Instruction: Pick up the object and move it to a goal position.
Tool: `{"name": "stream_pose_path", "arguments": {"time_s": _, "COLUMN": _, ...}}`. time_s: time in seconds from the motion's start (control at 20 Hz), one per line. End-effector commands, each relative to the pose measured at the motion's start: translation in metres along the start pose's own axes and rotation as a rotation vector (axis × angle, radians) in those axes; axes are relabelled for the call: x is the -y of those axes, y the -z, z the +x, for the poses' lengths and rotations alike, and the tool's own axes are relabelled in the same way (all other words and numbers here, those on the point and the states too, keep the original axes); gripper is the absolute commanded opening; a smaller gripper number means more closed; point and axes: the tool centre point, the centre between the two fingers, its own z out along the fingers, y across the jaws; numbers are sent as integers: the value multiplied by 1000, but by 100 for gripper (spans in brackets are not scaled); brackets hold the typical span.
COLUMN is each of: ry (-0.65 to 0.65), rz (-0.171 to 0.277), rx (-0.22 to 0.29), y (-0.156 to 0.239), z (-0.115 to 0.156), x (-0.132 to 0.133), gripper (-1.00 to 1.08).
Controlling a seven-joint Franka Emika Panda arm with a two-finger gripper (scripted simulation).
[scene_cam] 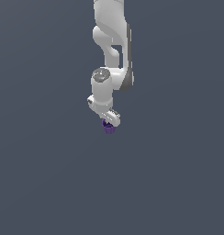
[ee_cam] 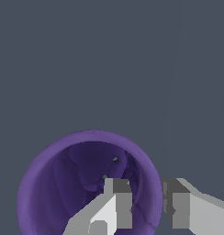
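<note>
Closest to the wrist camera, the white two-fingered gripper [ee_cam: 147, 206] straddles one side of the small dark purple cup [ee_cam: 81, 183]: one grey-padded finger [ee_cam: 117, 202] reaches down inside the open mouth, while the other finger [ee_cam: 178, 206] sits just outside the rim, with the cup's wall running through the gap between them. The jaws look drawn in around that wall, but whether the pads are truly pressing on it cannot be told from either view. The cup stands mouth-up, its hollow interior plainly visible, on or just above the plain slate-grey surface [ee_cam: 109, 59]; the pictures do not settle which. Farther off, the exterior view shows the white Franka arm [scene_cam: 109, 46] hanging down from the top of the frame, wrist pointing down, with the purple cup [scene_cam: 109, 128] peeking out right beneath the fingers. No goal marker is visible. In my judgement the step in hand is securing a rim pinch, so it pays to squeeze squarely on the wall, confirm the grip holds, then lift straight up and move smoothly so the cup does not swing or slip.
</note>
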Motion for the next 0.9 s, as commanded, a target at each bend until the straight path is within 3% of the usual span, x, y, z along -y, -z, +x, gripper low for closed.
{"name": "stream_pose_path", "arguments": {"time_s": 0.0, "ry": -1, "rz": -1, "rx": 0, "y": -1, "z": 0, "x": -1, "gripper": -100}}
{"name": "stream_pose_path", "arguments": {"time_s": 0.5, "ry": 0, "rz": 0, "rx": 0, "y": 4, "z": 2, "x": 0, "gripper": -100}}
{"name": "stream_pose_path", "arguments": {"time_s": 0.85, "ry": -1, "rz": 0, "rx": 0, "y": 30, "z": 11, "x": -1, "gripper": -100}}
